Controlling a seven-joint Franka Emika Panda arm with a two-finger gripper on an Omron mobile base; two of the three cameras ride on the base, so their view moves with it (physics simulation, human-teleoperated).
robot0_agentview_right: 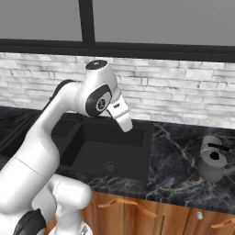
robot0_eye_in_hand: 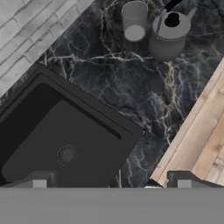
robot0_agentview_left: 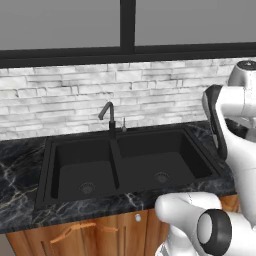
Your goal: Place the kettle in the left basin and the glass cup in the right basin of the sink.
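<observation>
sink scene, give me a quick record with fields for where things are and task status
kettle: upright on the marble counter right of the sink, kettle
glass cup: glass cup upright on the counter, close beside the kettle; contact unclear
left basin: left basin holds nothing, drain visible
right basin: right basin holds nothing, drain visible
faucet: faucet behind the central divider
gripper: gripper open, holding nothing, above the right basin's corner
task status: neither item placed yet
</observation>
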